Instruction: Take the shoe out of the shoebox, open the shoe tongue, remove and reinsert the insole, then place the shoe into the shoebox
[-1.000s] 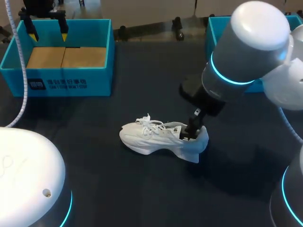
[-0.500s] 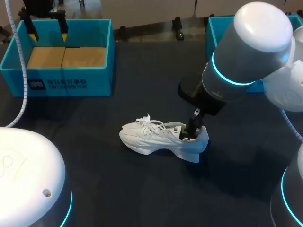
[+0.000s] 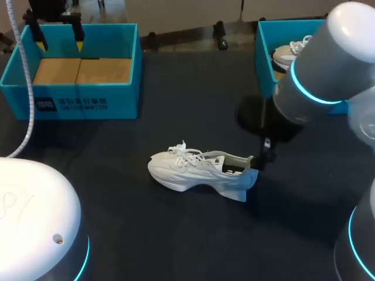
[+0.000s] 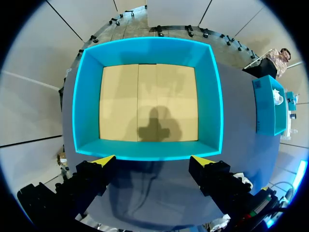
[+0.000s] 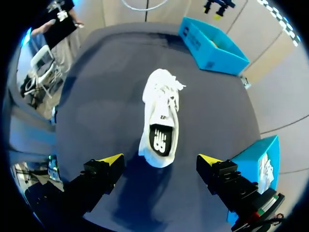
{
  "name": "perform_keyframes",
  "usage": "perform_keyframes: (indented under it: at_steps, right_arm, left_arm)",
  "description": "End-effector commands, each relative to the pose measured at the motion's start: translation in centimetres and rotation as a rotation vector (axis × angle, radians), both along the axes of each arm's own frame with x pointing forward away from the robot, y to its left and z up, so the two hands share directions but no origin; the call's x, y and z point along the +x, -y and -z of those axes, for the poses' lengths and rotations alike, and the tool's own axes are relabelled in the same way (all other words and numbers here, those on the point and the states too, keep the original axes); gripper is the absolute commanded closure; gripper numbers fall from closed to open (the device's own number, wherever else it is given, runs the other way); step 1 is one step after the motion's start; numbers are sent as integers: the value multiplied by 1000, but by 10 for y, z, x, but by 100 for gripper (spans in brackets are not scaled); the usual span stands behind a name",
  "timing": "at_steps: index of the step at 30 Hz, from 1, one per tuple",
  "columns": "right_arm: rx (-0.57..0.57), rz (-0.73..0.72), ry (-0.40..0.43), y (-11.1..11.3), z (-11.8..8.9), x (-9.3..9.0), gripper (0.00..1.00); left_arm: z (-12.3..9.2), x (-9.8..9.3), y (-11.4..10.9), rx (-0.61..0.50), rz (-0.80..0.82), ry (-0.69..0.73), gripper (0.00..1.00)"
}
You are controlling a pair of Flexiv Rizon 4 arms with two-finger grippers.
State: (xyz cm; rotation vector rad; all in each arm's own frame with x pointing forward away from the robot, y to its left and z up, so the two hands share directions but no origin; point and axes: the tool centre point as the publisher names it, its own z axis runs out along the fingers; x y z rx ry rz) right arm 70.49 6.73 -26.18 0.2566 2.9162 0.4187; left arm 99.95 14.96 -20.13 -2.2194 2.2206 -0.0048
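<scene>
— Status of R gripper (image 5: 161,160)?

— Spread wide, nothing held. Its yellow tips (image 5: 110,159) stand well apart, w/ the heel of the white mesh lace-up sneaker (image 5: 161,121) just ahead, btwn them but touching neither. In head view the R gripper (image 3: 262,159) hangs just beside that heel, well above the table.

— And where's the sneaker exactly?

— Out of any box. It stands upright on its sole on the dark cloth-covered table (image 3: 176,240), approx. mid-table. Toe points twd my left side, heel twd the R arm. Laces lie loose on top. A dark insole (image 5: 160,140) shows in the opening, i.e. it's inside the shoe.

— L gripper?

— L gripper (image 4: 153,160) is also open and empty. It hovers at one wall of the teal open-topped plastic box (image 4: 145,149), which has tan cardboard flaps (image 4: 147,101) on its floor. The gripper's shadow falls on the cardboard. In head view that box (image 3: 88,102) sits at the table's far left, well apart from the sneaker, w/ the L gripper (image 3: 60,42) at its far rim.

— Anything else on the table?

— A second teal box (image 3: 262,52) at far right, partly behind the R arm, w/ another pale sneaker (image 3: 288,55) in it. The arm covers most of it, so can't tell more.
</scene>
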Motion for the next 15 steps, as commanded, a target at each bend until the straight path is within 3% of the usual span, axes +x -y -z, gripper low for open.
perform_keyframes:
  at_steps: [1,15]
  right_arm:
    - [167,-86,45,29,8,-12,0]
    - [371,-267,105,71,34,-6,0]
  left_arm:
    - [-1,0,0,1,0,-2,0]
    - [-1,0,0,1,0,-2,0]
